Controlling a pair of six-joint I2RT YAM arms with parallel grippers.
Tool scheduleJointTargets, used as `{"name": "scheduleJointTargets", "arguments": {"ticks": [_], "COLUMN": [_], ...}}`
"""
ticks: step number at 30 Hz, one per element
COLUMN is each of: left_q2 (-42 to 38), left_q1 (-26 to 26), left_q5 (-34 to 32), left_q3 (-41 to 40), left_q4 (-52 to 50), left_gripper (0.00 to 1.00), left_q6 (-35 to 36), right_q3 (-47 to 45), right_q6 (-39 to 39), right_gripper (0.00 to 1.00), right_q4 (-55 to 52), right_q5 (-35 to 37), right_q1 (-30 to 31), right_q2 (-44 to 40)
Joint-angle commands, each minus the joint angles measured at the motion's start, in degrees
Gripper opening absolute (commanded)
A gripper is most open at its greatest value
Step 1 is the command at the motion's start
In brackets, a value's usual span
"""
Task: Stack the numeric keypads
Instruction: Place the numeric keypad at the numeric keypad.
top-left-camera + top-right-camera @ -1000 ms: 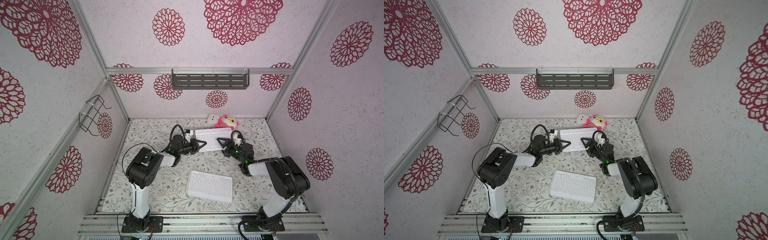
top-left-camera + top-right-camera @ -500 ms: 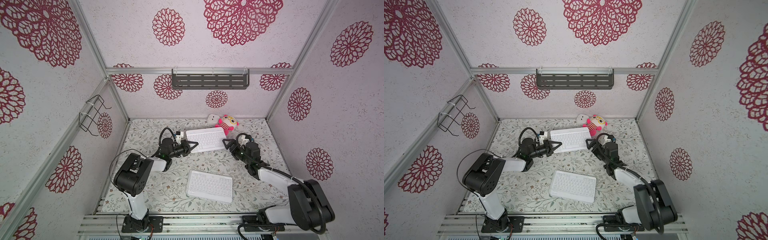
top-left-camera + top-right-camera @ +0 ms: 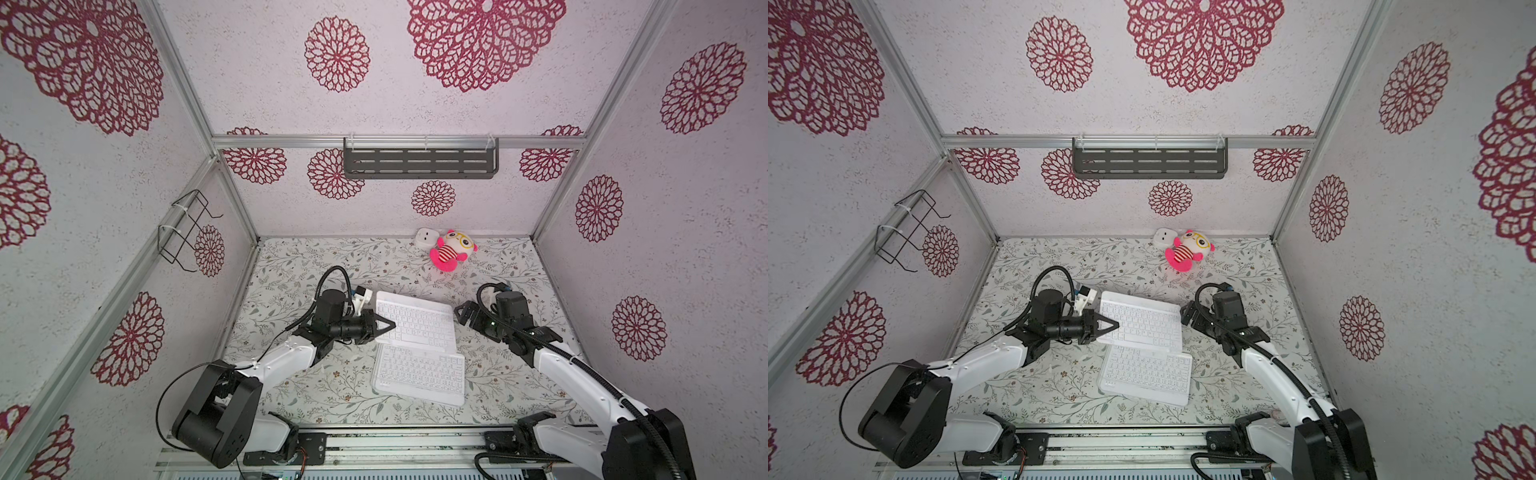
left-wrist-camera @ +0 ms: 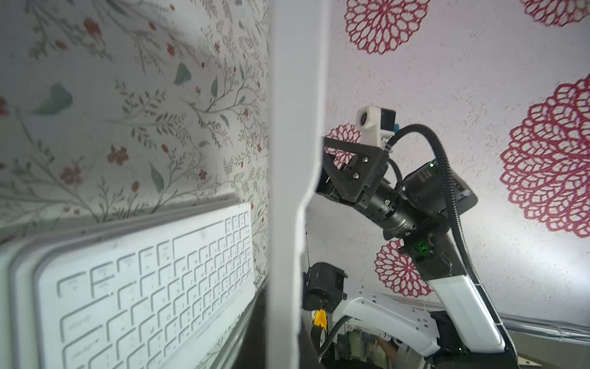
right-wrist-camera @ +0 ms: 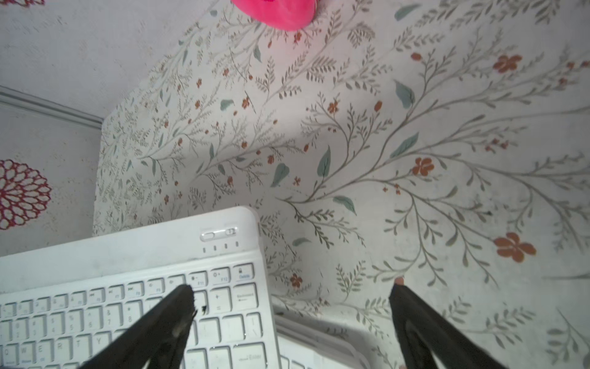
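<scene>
Floral-print tabletop [image 3: 291, 386] in a rosette-papered booth; we note three keypads mid-table.
Nearest, a thin white rectangular plastic keypad [image 3: 419, 376] lies flat on another. A third white-keyed keypad [image 3: 415, 322] overlaps its far edge; the left gripper [image 3: 390, 323] pinches the third keypad's left edge, and the right gripper [image 3: 462, 316] has its fingers spread beside the right edge. Farthest: pink plush toy [image 3: 451, 251], white rounded cube [image 3: 426, 239].

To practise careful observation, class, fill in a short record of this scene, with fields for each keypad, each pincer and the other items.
held keypad: raised, keys up, gripped at its left edge; its near edge overlaps the lower keypad in both top views
lower keypad: flat on another keypad, keys up
left pincer: shut on the held keypad
right pincer: open, at the held keypad's right edge, not gripping
far edge: plush toy beside a cube
</scene>
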Motion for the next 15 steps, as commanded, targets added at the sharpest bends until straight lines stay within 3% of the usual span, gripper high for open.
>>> {"name": "scheduleJointTargets", "arguments": {"ticks": [1, 10, 15], "left_q2": [-1.4, -4.1, -6.0], "left_q1": [-2.2, -6.8, -8.2], "left_q5": [2.0, 0.7, -0.9], "left_q3": [-2.7, -7.4, -10.1], "left_q4": [0.6, 5.9, 7.8], "left_gripper": [0.07, 0.07, 0.08], "left_q6": [0.2, -2.9, -4.0], "right_q3": [-0.7, -4.0, -6.5], "right_q6": [-1.9, 3.7, 6.6], "right_gripper": [0.99, 0.99, 0.99], "right_q4": [-8.4, -14.0, -13.9], "right_q5": [-0.6, 4.0, 4.3], "right_q1": [2.5, 10.8, 12.4], "right_q2": [-4.0, -5.4, -6.4]}}
